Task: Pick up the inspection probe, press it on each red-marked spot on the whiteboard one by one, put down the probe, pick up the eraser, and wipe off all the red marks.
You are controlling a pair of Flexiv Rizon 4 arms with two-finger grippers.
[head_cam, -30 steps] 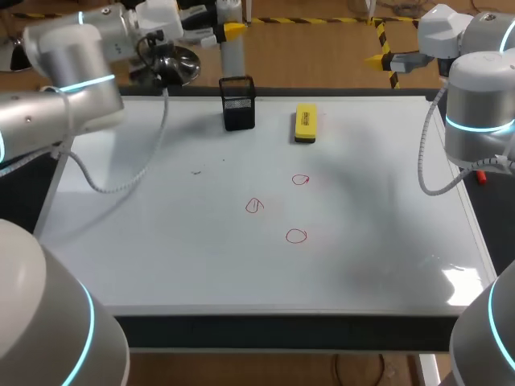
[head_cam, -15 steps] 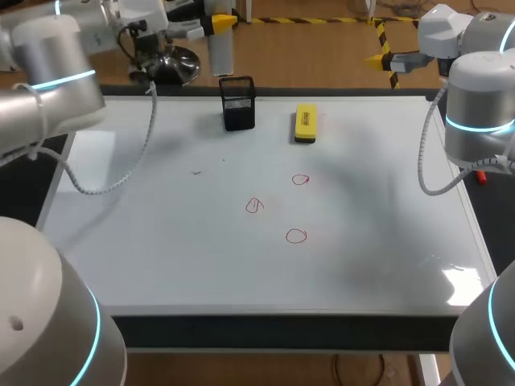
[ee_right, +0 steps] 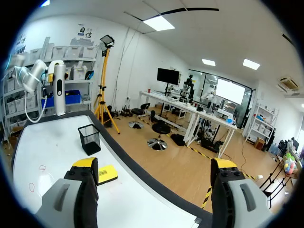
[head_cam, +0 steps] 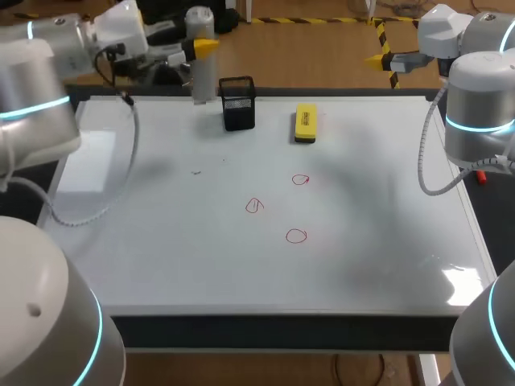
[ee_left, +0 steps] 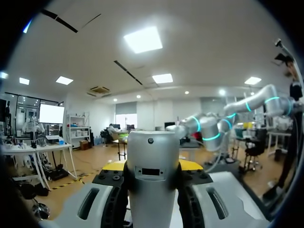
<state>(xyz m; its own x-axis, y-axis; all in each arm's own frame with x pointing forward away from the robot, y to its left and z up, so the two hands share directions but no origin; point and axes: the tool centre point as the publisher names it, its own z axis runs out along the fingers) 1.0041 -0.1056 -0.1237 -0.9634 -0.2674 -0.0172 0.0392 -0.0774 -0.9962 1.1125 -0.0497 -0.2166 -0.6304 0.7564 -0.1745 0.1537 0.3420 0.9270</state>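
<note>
Left hand [ee_left: 152,165] is clenched on the inspection probe [head_cam: 198,76], fingers on either side of the grey cylinder, which stands upright over the back left part of the whiteboard [head_cam: 161,241], just beside the black mesh holder [head_cam: 238,103]. Its clearance above the board is ample. Right hand [ee_right: 154,166] is released and empty, parked off the back right corner. The three red marks [head_cam: 296,236] lie near the middle of the board, well apart from the probe and none yet pressed. The yellow eraser [head_cam: 305,122] lies untouched at the back, near the holder. Risks noted: the direct path to the marks passes close by the holder, so a low carry could clip or topple it. A press landing with sideways drift would smear the ink. A hard press could push the probe up through the fingers. The left arm's cable [head_cam: 121,161] hangs over the board and could drag across it.
</note>
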